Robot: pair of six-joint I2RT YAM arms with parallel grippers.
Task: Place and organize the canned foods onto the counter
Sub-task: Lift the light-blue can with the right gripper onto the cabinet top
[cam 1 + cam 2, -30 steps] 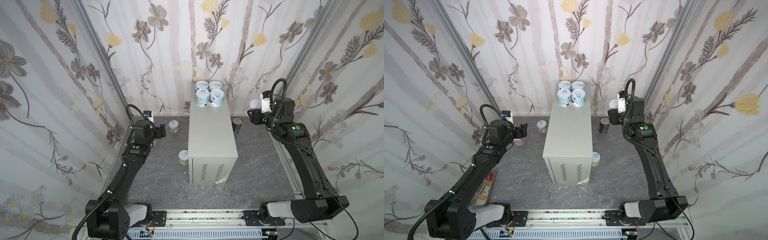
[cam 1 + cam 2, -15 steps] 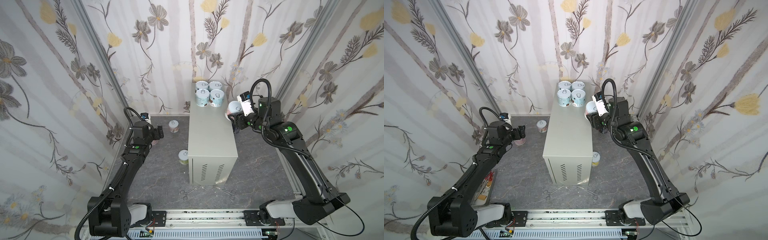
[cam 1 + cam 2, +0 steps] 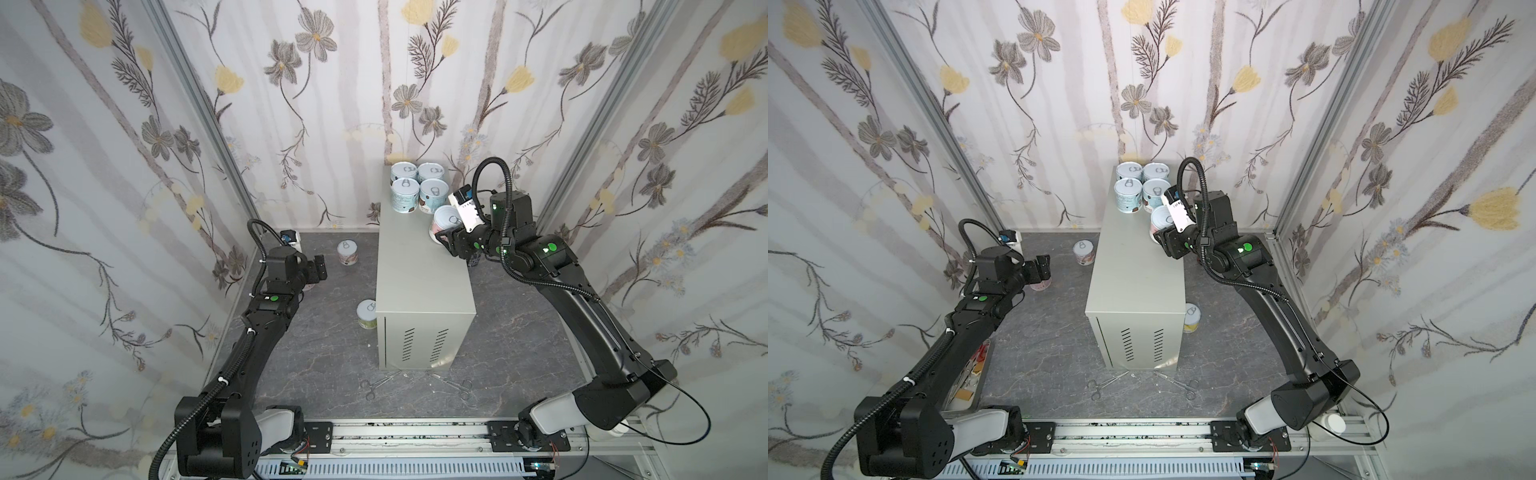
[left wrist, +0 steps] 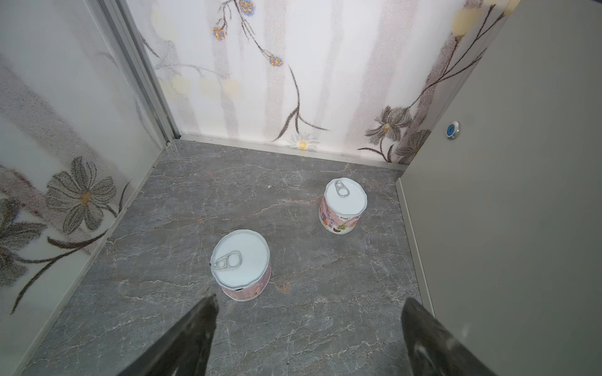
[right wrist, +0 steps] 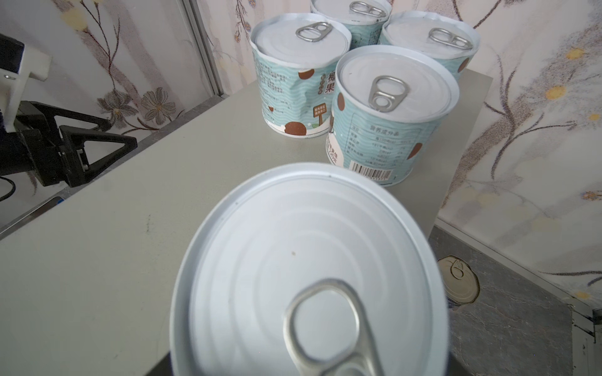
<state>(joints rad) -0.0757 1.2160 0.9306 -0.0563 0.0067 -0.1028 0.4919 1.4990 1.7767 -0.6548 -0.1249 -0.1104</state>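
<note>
Near end of counter (image 3: 419, 286) top bare; green can (image 3: 367, 314) on the floor beside its left wall. Left gripper (image 3: 319, 268) fingers apart, hovering over two pink cans (image 4: 241, 264) on the floor. Right gripper (image 3: 446, 240) clamped on a pink can (image 3: 444, 222) above the counter's right edge, just short of four teal cans (image 3: 419, 193) clustered at the far end.

The right tool (image 3: 444, 237) holds a pink can (image 3: 443, 219) over the counter (image 3: 419, 274), beside four teal cans (image 3: 418, 192).

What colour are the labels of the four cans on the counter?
Teal with brown dots; the four cans on the counter show best in the right wrist view.
</note>
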